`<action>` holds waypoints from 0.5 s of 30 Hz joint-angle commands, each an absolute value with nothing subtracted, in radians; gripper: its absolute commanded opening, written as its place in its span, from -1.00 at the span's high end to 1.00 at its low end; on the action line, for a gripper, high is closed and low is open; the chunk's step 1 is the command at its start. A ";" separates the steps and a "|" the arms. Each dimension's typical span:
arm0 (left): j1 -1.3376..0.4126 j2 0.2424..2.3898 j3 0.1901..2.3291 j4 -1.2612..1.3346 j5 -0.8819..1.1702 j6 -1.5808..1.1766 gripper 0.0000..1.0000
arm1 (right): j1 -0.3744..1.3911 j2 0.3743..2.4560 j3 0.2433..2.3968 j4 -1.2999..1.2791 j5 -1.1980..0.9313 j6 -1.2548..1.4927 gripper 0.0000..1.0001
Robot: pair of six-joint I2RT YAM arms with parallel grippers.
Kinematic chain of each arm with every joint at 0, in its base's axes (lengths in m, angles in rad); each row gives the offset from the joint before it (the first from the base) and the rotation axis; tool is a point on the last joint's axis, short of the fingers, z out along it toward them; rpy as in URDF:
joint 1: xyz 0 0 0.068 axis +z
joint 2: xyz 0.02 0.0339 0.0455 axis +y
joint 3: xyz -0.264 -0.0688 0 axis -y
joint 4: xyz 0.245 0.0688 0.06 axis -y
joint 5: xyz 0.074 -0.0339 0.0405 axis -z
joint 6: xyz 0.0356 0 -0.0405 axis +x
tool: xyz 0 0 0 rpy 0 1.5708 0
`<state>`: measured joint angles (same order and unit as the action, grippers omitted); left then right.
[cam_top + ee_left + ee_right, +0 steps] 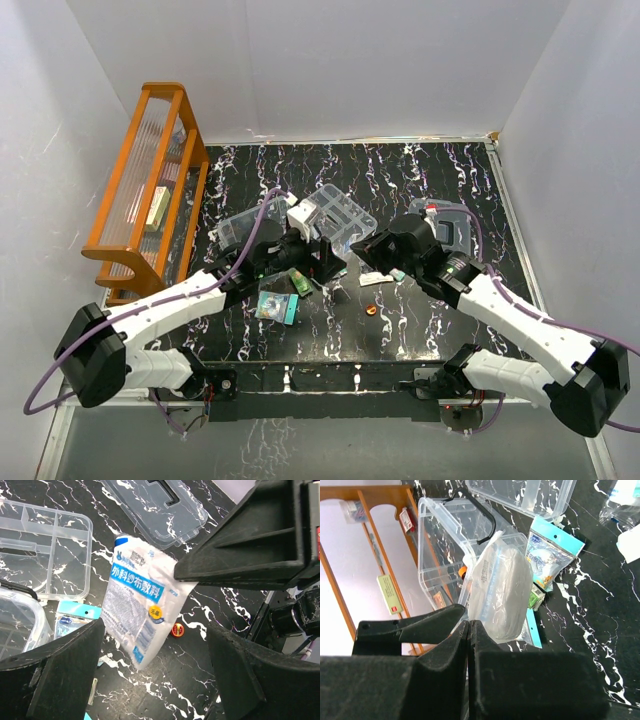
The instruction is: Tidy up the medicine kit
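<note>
Right tool [469, 622], closed, pinches a white packet [137, 600] by its edge above the desk [400, 330] middle; left tool [155, 627], wide, flanks the packet without touching.

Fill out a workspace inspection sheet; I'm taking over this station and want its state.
Surface: black marbled table, crowded mid-table.
Job's things: clear box, divided tray and lid lie apart, lid off.
Clutter: blue-carded packet, small orange item on the table.
Grippers: right gripper shut on gauze packet; left gripper open close by it.
Cables: purple cables run along both arms.
Surroundings: orange rack at left; white walls.
</note>
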<state>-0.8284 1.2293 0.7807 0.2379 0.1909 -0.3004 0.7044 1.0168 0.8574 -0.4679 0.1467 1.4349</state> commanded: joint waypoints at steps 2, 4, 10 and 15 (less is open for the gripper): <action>-0.844 1.253 0.752 0.359 0.184 -0.294 -0.57 | 0.698 1.036 0.896 -0.400 0.210 1.559 1.00; -0.845 1.261 0.750 0.366 0.162 -0.278 -0.56 | 0.699 1.036 0.898 -0.402 0.213 1.575 1.00; -0.847 1.304 0.731 0.438 0.154 -0.242 -0.54 | 0.699 1.033 0.883 -0.409 0.194 1.642 1.00; -0.847 1.357 0.771 0.479 0.263 -0.214 -0.54 | 0.699 1.025 0.877 -0.426 0.214 1.683 1.00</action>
<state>-0.8410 1.3308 0.7422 0.3965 0.1902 -0.2512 0.7040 1.0462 0.8581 -0.4587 0.1749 1.6180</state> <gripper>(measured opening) 0.774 0.007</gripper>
